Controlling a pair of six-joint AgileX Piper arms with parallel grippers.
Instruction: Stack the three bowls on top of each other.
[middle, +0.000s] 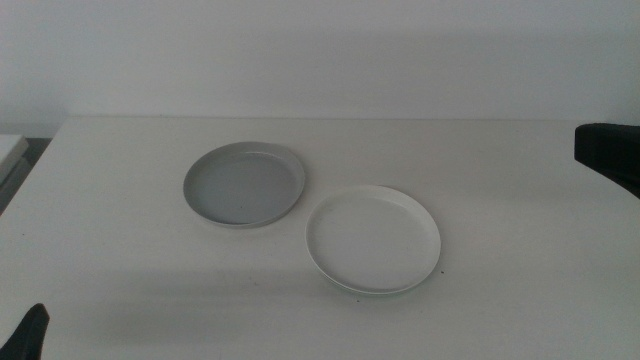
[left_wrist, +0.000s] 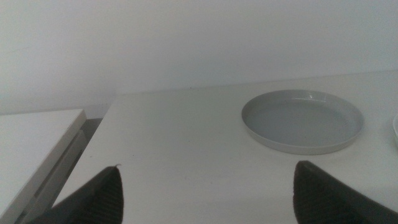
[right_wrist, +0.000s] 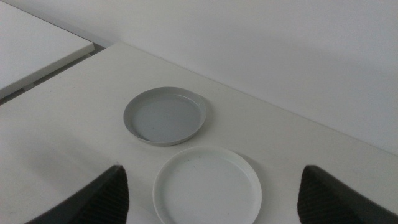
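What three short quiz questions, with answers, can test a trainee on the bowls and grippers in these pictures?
1. True or false: the grey bowl is stacked on the white bowl.
2. How many bowls are visible on the table?
3. Which state fits the left gripper and right gripper? A: both open and holding nothing. B: both shut on a bowl.

Key:
1. False. They lie side by side, with rims close together.
2. Two. No mint green bowl is in view.
3. A.

Dim, flat, greyish throughout; soft faint shadows under grey bowl (middle: 244, 184) and white bowl (middle: 373, 238); slightly grainy, no glare.
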